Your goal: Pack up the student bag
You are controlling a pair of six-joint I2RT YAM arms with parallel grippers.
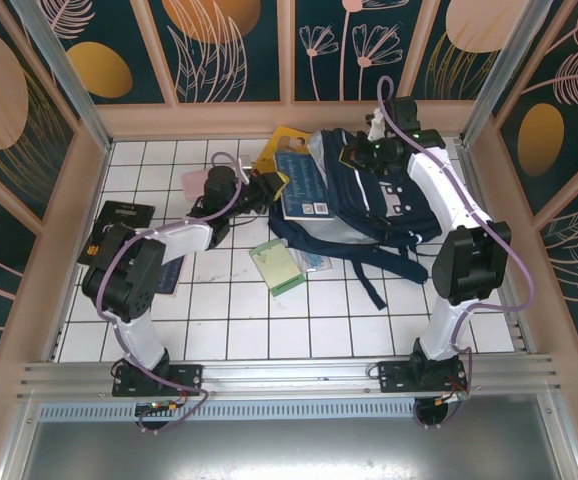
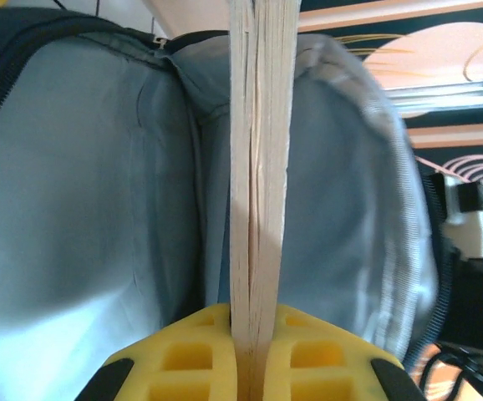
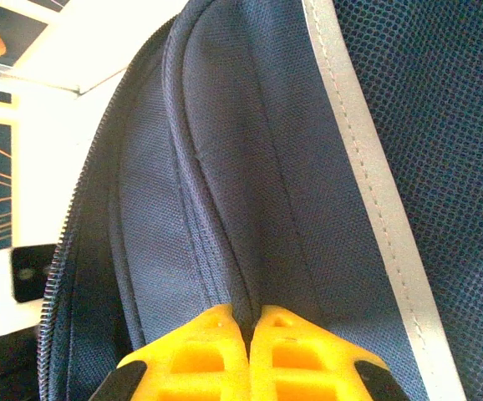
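The left gripper (image 2: 253,334) is squeezed tight on a book (image 2: 258,167), holding it by the edge of its pages. The book leans well over in the mouth of the student bag (image 2: 99,209), with soft grey lining on both sides of it. I think it is held thin side first so it can slide in.

The right gripper (image 3: 248,322) is pinched shut on a fold of the bag's blue cloth. It is just beside the zip (image 3: 70,242) and near a white stripe (image 3: 375,209). I think it lifts the cloth so the mouth is open for the book.

The bag lies on the far part of the white tiled table (image 1: 299,320). Its straps (image 1: 369,262) trail toward the arms. A green pad (image 1: 277,265) lies just in front of the bag. A black notebook (image 1: 124,215) lies well to the left of it. Something yellow (image 1: 281,140) peeks out by the bag's open end. Dark walls (image 1: 219,50) with painted flowers and leaves stand behind the bag.
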